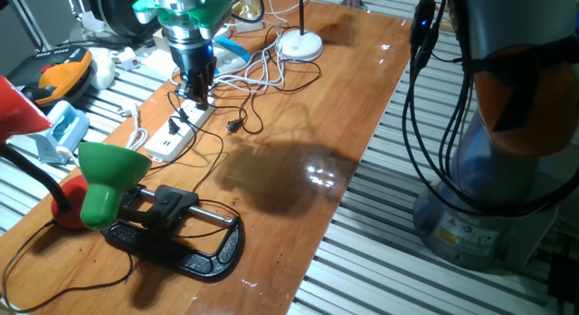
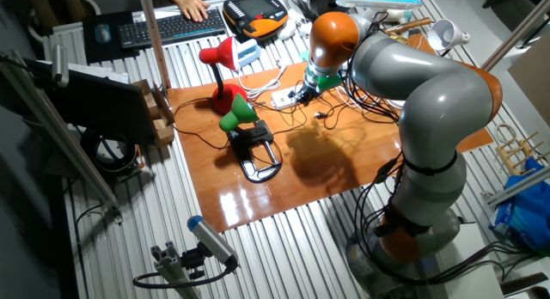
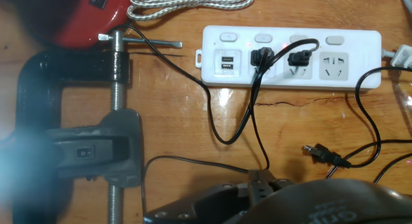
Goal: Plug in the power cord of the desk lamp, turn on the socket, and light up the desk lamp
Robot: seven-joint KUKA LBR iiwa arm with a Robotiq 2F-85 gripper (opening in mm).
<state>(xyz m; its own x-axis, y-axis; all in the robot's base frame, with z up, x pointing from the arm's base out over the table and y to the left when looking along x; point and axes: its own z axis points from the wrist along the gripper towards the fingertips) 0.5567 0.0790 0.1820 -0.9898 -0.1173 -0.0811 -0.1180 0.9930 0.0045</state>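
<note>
The two-finger gripper (image 1: 195, 87) hangs directly over the far end of the long, flat white power strip (image 1: 178, 132), its black fingers pointing down at it; they are pressed together, with nothing between them. In the hand view the strip (image 3: 290, 55) lies across the orange wooden table (image 3: 270, 140), with two black plugs (image 3: 261, 56) seated in neighbouring outlets and a row of small oval switches (image 3: 263, 38) just above them; a faint red point shows between two switches, though which outlet it belongs to is unclear. A third, loose black plug (image 3: 318, 153) lies on the wood near the strip, apart from it.

The risks, as I judge them: pressing the wrong switch, because they sit close together; a finger catching the looped black cords (image 3: 254, 102) and tugging a seated plug out; the light strip sliding under a downward push. The green-shaded desk lamp (image 1: 107, 177) held in a black C-clamp (image 1: 181, 238) stands well apart, so a taut cord could drag.
</note>
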